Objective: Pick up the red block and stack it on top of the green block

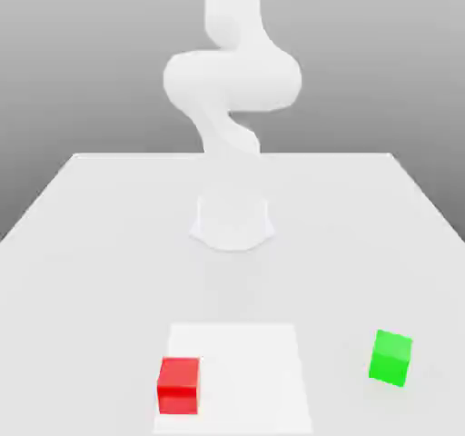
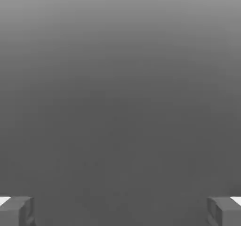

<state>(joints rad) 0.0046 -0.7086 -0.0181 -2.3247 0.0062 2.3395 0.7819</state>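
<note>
The white arm [image 1: 232, 89] rises from its round base [image 1: 232, 222] at the far middle of the pale table [image 1: 82, 243], folded back on itself above the surface. In the hand view the gripper [image 2: 120, 211] has its two grey fingertips [image 2: 16, 211] set wide apart, with nothing between them — only plain grey beyond. The red block [image 1: 179, 385] sits on the near part of the table, on the corner of a brighter white square patch [image 1: 245, 371] toward the exterior view's left. The green block [image 1: 391, 357] rests well apart from it, toward the exterior view's right, turned slightly askew. Nothing stands between the two cubes — just bare tabletop.
</note>
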